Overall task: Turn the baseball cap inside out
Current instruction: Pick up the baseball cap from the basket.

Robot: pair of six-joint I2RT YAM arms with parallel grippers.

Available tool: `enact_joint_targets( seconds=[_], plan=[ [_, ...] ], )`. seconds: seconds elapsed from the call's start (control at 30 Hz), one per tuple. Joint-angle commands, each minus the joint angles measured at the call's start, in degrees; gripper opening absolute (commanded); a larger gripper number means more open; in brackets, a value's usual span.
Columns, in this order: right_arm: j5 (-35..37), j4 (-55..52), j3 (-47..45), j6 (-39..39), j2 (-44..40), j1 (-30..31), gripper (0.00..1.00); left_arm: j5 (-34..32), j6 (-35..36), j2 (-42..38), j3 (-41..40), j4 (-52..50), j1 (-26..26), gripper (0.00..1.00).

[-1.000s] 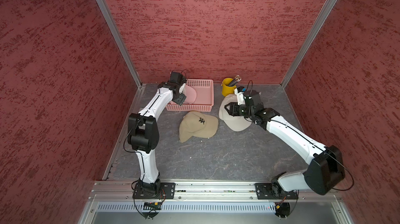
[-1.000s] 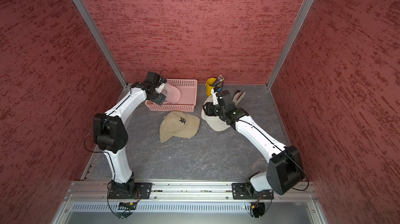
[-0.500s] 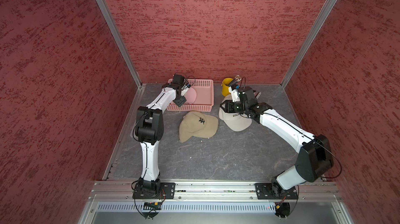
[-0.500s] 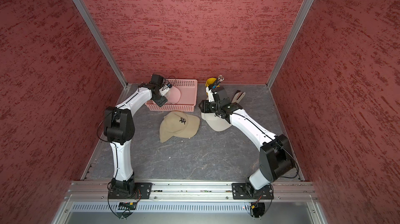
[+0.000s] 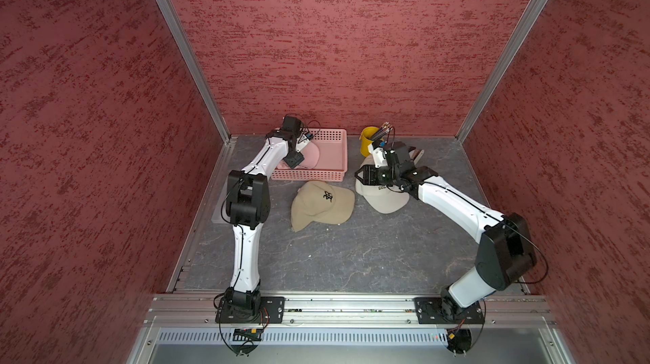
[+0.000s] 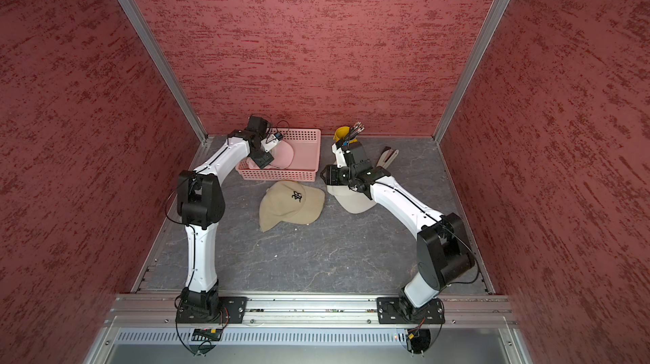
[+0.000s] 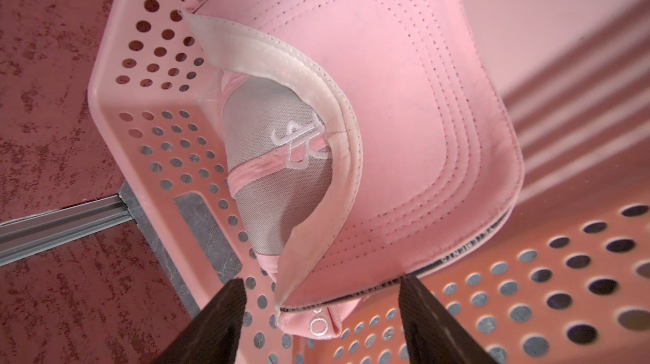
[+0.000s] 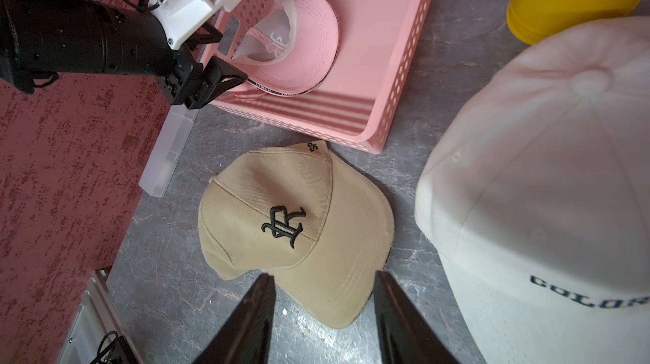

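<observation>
- My left hand [image 7: 322,285], spread, is still above the pink cap [image 7: 387,116]; right hand [image 8: 325,276] spread, empty.
- Crown likely soft, light; brim stiff: pinch the sweatband.

So: basket [image 5: 327,133] at the back edge of the surface [image 5: 351,256], one cap [image 5: 311,156] in it, monogram cap [image 5: 322,204] just in front, lettered cap [image 5: 385,200] right of that, pen cup [image 5: 367,140] behind.
</observation>
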Motion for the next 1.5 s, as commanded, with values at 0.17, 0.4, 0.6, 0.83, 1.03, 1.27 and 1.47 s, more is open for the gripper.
enact_joint_targets(
  seconds=[0.17, 0.4, 0.6, 0.83, 1.03, 1.27, 1.47],
  plan=[
    [-1.9, 2.3, 2.8, 0.8, 1.6, -0.4, 0.50, -1.1, 2.2, 3.8, 6.0, -8.3, -1.9, 0.70],
    [-2.5, 2.3, 2.5, 1.0, 1.8, -0.5, 0.50, -0.9, 1.8, -0.7, 2.8, -9.2, -0.4, 0.70],
    [-3.4, 1.8, 3.6, 1.0, 2.5, -0.4, 0.50, -3.5, 5.5, -0.6, 0.4, -7.2, 0.4, 0.71],
    [-3.1, 0.1, 5.0, 0.0, 2.5, -0.5, 0.50, -7.4, 7.5, 2.5, 1.0, -3.2, -0.1, 0.71],
    [-3.5, 0.6, 4.8, 0.0, 3.0, -0.6, 0.50, -7.4, 9.8, 5.3, 3.7, -3.0, -1.6, 0.70],
    [-3.7, 1.4, 3.8, 0.0, 3.0, -0.7, 0.50, -6.5, 10.6, 7.7, 7.7, -3.4, -2.7, 0.52],
    [-4.9, 3.4, 2.3, 1.3, 3.6, -0.7, 0.49, -4.5, 9.9, 7.4, 8.6, -4.6, -3.3, 0.16]
  ],
)
